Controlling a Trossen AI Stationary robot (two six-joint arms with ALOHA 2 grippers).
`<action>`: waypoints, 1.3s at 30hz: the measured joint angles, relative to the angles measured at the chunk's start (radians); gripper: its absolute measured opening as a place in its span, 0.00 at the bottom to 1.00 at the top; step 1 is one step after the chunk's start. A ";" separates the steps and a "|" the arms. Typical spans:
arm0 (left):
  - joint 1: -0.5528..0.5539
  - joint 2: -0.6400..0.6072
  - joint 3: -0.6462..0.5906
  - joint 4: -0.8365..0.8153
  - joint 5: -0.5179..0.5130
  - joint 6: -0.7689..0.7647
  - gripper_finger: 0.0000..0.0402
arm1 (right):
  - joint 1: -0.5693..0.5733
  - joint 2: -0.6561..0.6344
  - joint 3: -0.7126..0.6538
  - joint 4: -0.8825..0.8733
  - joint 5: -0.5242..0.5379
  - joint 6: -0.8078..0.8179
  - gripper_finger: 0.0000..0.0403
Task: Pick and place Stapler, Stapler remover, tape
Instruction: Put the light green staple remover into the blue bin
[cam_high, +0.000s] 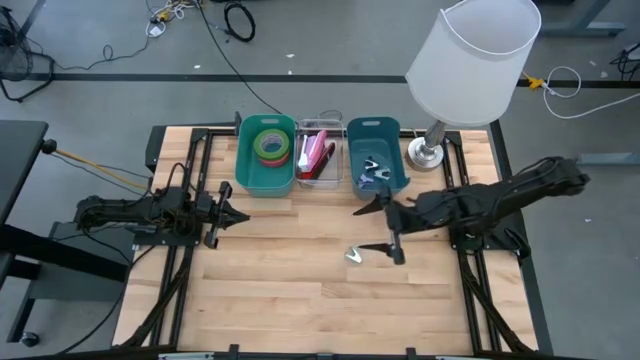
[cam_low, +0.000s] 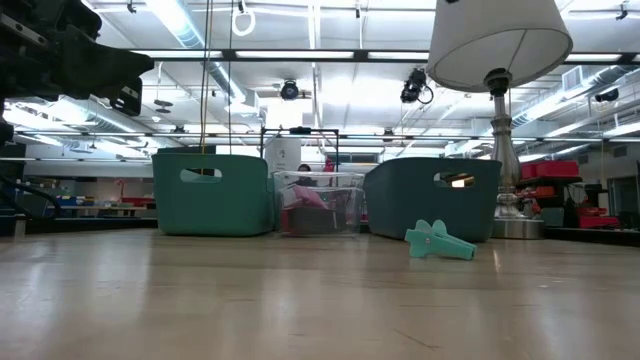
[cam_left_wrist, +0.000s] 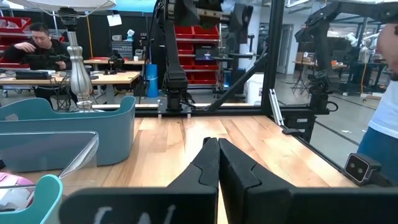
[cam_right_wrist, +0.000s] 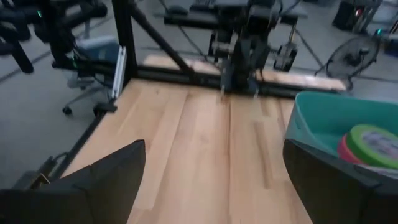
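We judge the step in hand to be picking up the last loose piece, a teal staple remover that lies alone on the table, in front of the bins. To do it well we would bring the right pincer down squarely over it, turn the wrist so the fingers straddle its narrow body, and close only once both tips are low beside it, since it looks small and light and could skid on the wood. The right pincer stands wide open, holds nothing, and hovers well above the table; it does not touch the remover. The left pincer is fully closed on nothing and waits above the table's left side. The tape rolls sit in the green bin, the pink stapler in the clear tray, and other removers in the blue bin, the likely goal.
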 joint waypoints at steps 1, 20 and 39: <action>0.000 0.000 0.000 0.000 0.000 0.000 0.01 | 0.000 -0.013 0.000 0.003 0.000 0.000 0.94; 0.000 0.000 0.000 0.000 0.000 0.000 0.01 | 0.000 -0.060 0.000 0.002 0.003 -0.002 0.94; 0.000 0.000 0.000 0.000 0.000 0.000 0.01 | 0.000 -0.060 0.000 0.002 0.003 -0.027 0.94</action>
